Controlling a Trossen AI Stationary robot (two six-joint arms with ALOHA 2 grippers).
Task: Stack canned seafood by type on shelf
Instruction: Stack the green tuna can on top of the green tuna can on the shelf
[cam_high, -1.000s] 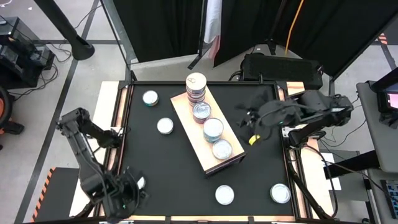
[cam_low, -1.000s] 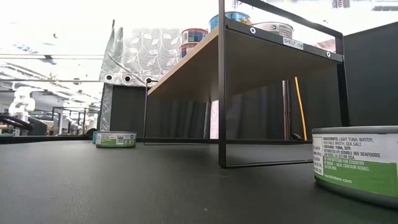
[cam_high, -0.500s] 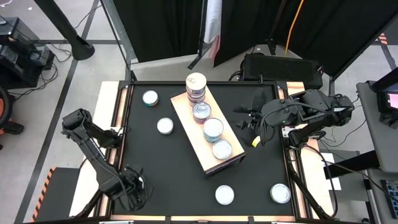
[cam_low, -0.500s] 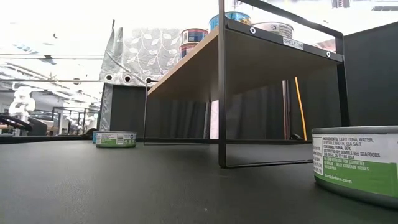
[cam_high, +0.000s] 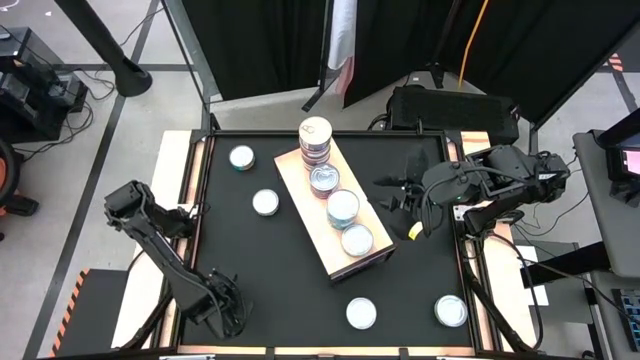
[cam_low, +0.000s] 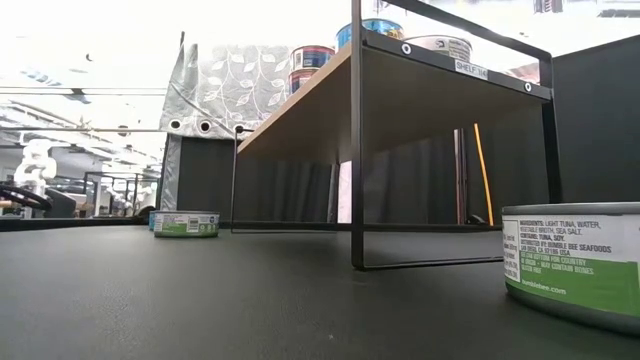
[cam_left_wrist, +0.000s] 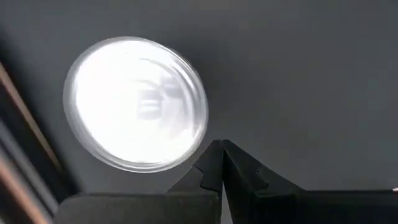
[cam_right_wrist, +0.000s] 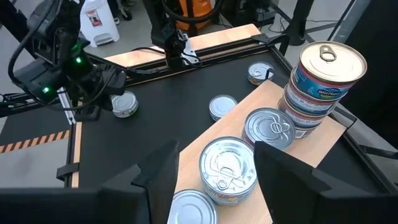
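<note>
1. The left gripper (cam_high: 228, 312) hovered low over the black bench (cam_high: 280, 260) at its near-left corner, its dark fingers pressed together and empty, just beside a short round silver-topped tin (cam_left_wrist: 135, 102) near the bench's left rim.
2. Two more loose silver-topped tins (cam_high: 265, 202) lay left of the long pale wooden shelf board (cam_high: 300, 178), which ran diagonally across the middle on thin black wire legs.
3. On the shelf stood a tall stack of tins with red and blue labels (cam_right_wrist: 322, 81) at the far end, then three single tins (cam_high: 342, 208) in a row.
4. Two tins (cam_high: 361, 313) sat near the front edge, with open bench around them.
5. The right gripper (cam_high: 405, 192) hung spread wide and empty, just right of the shelf.
6. The tins looked rigid, smooth and probably slippery, best pinched across the side wall.
</note>
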